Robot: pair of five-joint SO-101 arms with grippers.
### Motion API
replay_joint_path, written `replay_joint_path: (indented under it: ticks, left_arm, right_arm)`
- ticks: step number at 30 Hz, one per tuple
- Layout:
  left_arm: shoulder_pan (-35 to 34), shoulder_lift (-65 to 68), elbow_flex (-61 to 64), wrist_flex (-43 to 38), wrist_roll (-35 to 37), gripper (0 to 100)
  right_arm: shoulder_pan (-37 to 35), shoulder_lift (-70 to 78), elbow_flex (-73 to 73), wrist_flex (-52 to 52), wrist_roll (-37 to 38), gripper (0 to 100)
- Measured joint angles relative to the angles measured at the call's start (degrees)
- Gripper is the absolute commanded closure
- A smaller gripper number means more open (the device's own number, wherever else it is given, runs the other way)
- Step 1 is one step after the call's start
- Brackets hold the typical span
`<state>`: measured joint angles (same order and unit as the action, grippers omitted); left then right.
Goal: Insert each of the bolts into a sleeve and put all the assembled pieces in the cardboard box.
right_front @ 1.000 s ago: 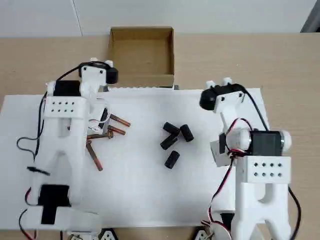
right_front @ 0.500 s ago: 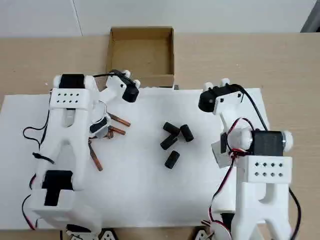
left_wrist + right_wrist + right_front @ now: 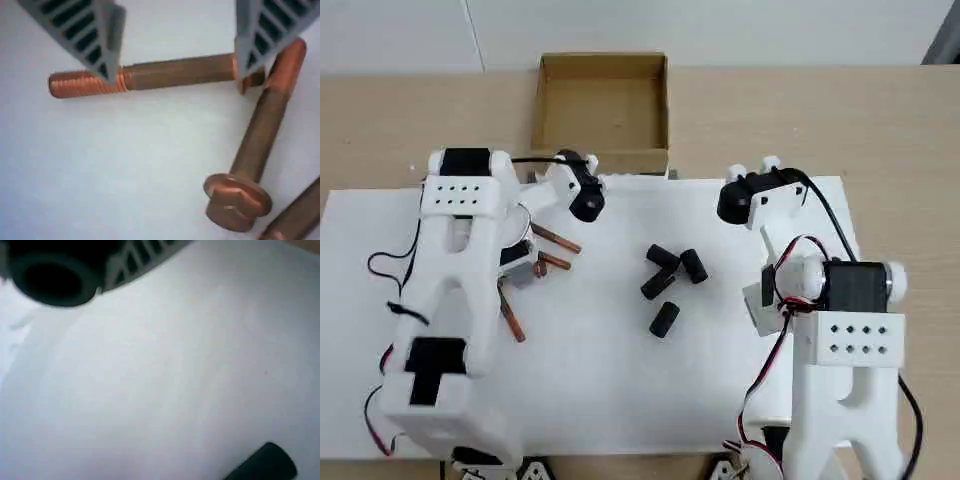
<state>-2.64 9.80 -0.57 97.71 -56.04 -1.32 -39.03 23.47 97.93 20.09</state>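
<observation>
Left gripper [image 3: 177, 74] is down among the bolts, jaws wide and straddling 1 bolt [image 3: 150, 77] that lies flat on the mat [image 3: 620, 400]. It's not gripped yet, so this looks like the pick of the 1st bolt. A 2nd bolt [image 3: 260, 135] lies right up against its head end, so the close should take the shaft alone, then lift clear. The 4 sleeves [image 3: 662, 256] sit loose mid-mat, well apart from the bolts, and the bolt has to travel there. The right gripper [image 3: 758, 305] hangs on the far side of the sleeves, and I can't tell its grip. The box [image 3: 603, 160], beyond the mat, holds nothing, and no piece is assembled.
</observation>
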Motion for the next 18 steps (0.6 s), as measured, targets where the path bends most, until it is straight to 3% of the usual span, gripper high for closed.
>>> replay_joint_path:
  ticks: [18]
  left_arm:
    - [0.00, 8.00, -1.76, -6.86, -0.79, 83]
  right_arm:
    - [0.00, 0.00, 0.00, -1.14, 0.00, 99.3]
